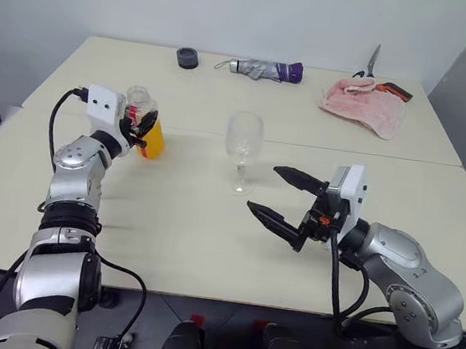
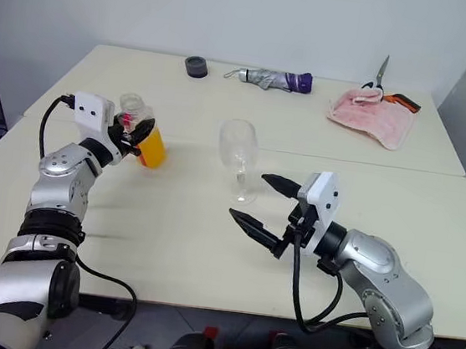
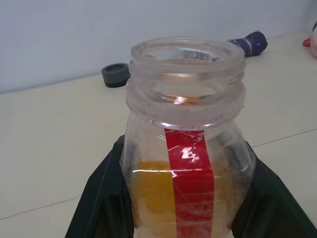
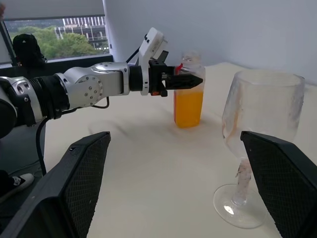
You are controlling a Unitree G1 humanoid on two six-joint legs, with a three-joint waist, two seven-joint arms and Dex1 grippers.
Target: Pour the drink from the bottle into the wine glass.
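Left wrist view puts us right up against the bottle (image 3: 185,148): clear, thin plastic with a squarish body, a threaded open neck without a cap, and a glossy red strip running down its face. The drink (image 3: 153,198) is a bright orange-yellow liquid filling the lower part. Our left gripper (image 1: 143,124) has its jaws clamped on the bottle's upper body, the matte black fingers (image 3: 99,198) pressing both sides. The bottle stands upright at the left of the pale, smooth worktop (image 1: 208,247).

In the left eye view the wine glass (image 1: 243,149) stands near the worktop's middle, well apart from the bottle: a clear rounded bowl on a thin stem and a round foot, empty. Our right gripper (image 1: 285,199) hovers just beside the glass on its right, jaws wide apart and touching nothing; its fingers (image 1: 274,220) are black, tapered and finely ribbed.

Along the far edge lie a dark round cap-like disc (image 1: 187,57), a folded grey umbrella (image 1: 262,69) with a purple handle end, and a crumpled pink cloth (image 1: 364,106) with scissors (image 1: 370,64) beside it.
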